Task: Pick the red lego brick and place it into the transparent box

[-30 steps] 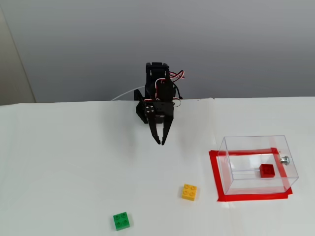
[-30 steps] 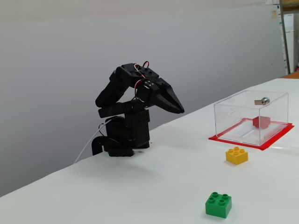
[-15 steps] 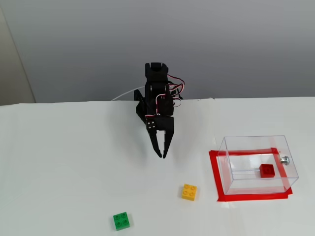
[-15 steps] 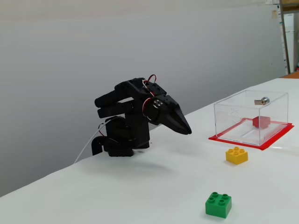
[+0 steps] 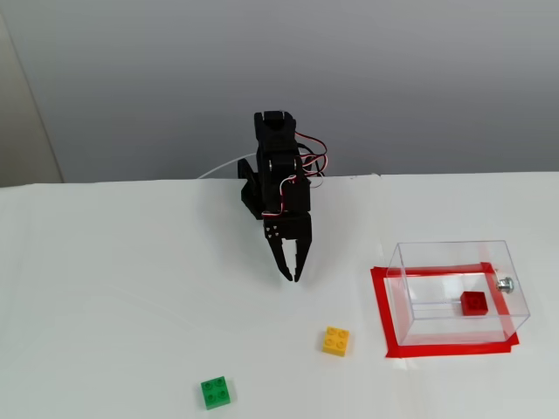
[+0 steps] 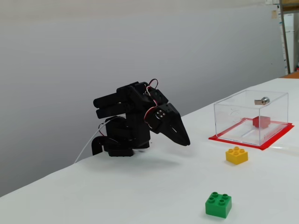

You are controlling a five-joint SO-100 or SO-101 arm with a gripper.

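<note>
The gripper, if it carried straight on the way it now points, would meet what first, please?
Most likely the bare white table just below the gripper, whose fingertips angle down at it; the yellow brick lies farther on and aside, though depth is unclear.

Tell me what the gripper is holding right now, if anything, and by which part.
Nothing is held. The gripper hangs over bare table with its fingertips nearly together and nothing between them. The red lego brick lies inside the transparent box.

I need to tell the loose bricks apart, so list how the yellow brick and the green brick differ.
Colour: the yellow brick is yellow, the green brick is green. Place: in both fixed views the yellow brick lies closer to the transparent box, while the green brick lies farther from it, nearer the camera. Both are small four-stud bricks of about equal size, lying free on the table.
</note>
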